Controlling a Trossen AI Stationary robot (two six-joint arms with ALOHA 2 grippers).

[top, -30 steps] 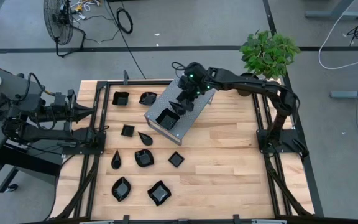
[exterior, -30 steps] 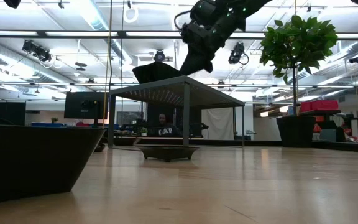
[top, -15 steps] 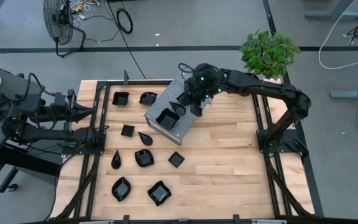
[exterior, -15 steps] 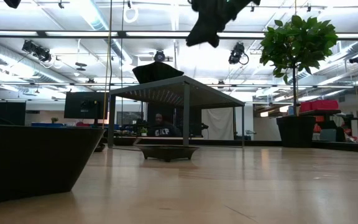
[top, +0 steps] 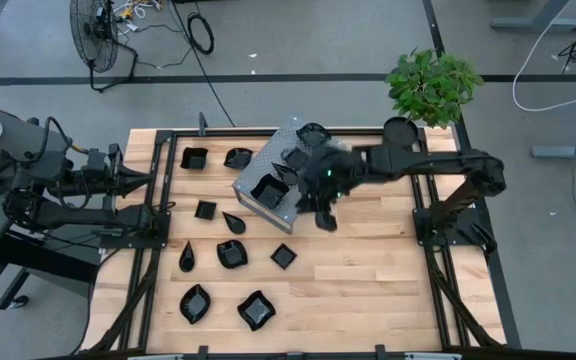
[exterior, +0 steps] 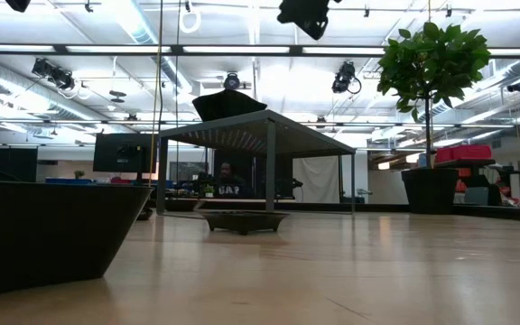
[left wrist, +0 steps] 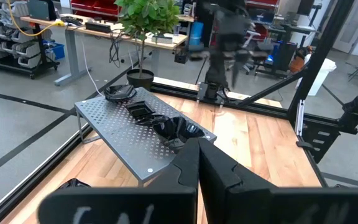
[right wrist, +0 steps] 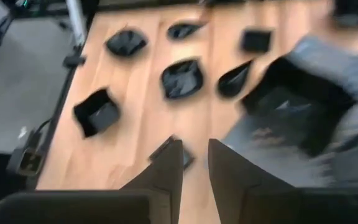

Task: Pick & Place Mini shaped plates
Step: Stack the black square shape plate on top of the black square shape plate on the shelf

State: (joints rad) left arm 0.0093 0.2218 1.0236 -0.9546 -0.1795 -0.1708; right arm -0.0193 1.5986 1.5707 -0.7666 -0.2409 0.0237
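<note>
On the table (top: 368, 270), the right gripper (top: 325, 221) hangs just off the near-right edge of the grey box (top: 280, 180), empty. Its fingers (right wrist: 166, 171) stand slightly parted with only a narrow gap between them, nothing held.

The left gripper (left wrist: 197, 168) is parked at the table's left edge, fingers closed, well away from the work.

Box already carries several plates: a square one (top: 268, 190) at its near end, a pointed one (top: 279, 173) beside it, more towards the far end.

Loose plates lie left of and nearer than the box:
- two (top: 195, 157) by the far-left corner
- small square (top: 205, 209) and teardrop (top: 234, 222) just beside the box's near corner
- teardrop (top: 187, 256), wavy one (top: 231, 254), flat square (top: 283, 256) in the next row
- two larger wavy ones (top: 256, 310) at the near edge

All glossy black, shallow, thin rims; likely slippery, so a rim pinch needs good alignment.

Key relation: the flat square sits nearest the right fingers, down and slightly left of them in the high view, set diamond-wise to the table edges. The right arm is clearly the closer one. The right wrist view looks over these plates, and that square shows just past its fingertips. Likely next: descend there, turning the wrist to meet an edge of the square.
</note>
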